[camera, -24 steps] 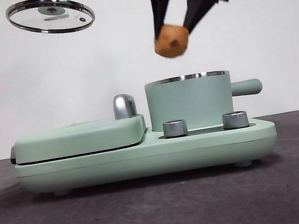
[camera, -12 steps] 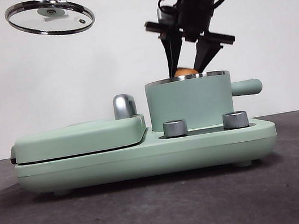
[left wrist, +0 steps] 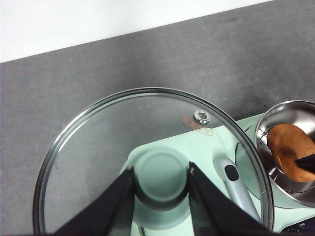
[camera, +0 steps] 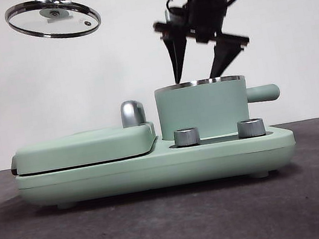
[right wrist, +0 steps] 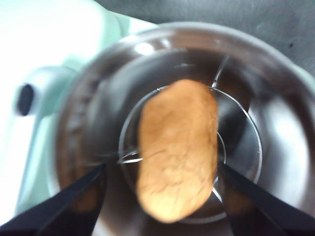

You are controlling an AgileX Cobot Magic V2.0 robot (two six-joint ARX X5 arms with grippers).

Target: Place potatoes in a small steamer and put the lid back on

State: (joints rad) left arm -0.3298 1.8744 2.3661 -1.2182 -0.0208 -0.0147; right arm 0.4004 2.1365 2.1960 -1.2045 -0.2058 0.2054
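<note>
While the right gripper (camera: pixel 201 74) hangs just above the small steamer (camera: pixel 202 109) in the front view, its jaws are spread wide, their tips at the steel rim with nothing between them. The first step looks finished. High on the other side the lid (camera: pixel 53 16) is held tilted in the air, well apart from the pot. Half a second ago the jaws reached lower, with the top of the potato showing between them at the rim; a second ago it hung clamped above the pot. Now it is out of sight there.

From the left wrist, the left gripper (left wrist: pixel 161 183) has its jaws closed on the lid's green knob (left wrist: pixel 161 178), the glass disc around them; beyond its edge the potato (left wrist: pixel 290 152) shows inside the pot.

From the right wrist, blurred, the potato (right wrist: pixel 177 150) lies loose on the steamer's wire rack, between and below the parted jaws, touched by neither.

Next, I judge, the right arm must lift clear so the left can carry the lid across, level it over the rim and lower it.
</note>
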